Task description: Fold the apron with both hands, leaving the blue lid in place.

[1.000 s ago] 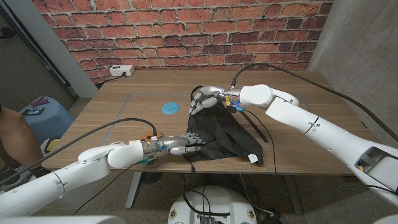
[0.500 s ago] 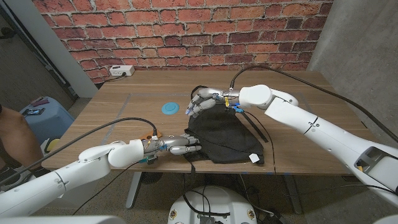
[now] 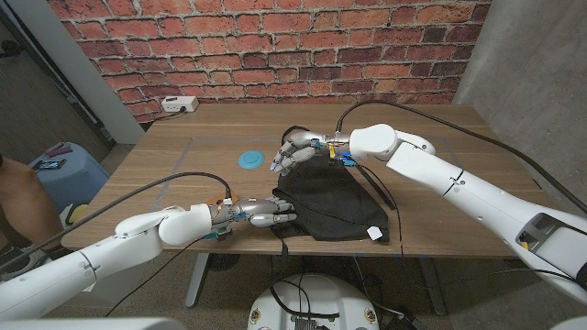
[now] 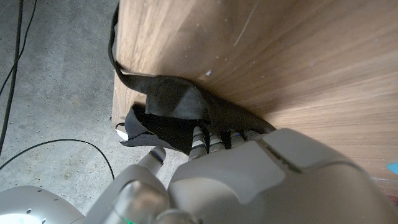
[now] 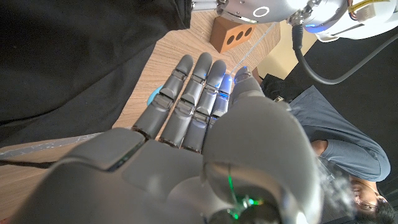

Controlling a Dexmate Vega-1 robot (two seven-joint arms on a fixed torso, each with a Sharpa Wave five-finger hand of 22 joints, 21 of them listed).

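My left hand rests at the crumpled black fabric apron, fingertips buried under cloth at lower centre; my right hand hovers above, fingers spread.

Bare table lies left of the blue lid; right of it, the apron and right hand obstruct passage

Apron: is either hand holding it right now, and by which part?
The left hand only rests at the apron at its near-left corner, by the table edge. The right hand holds nothing, fingers straight.
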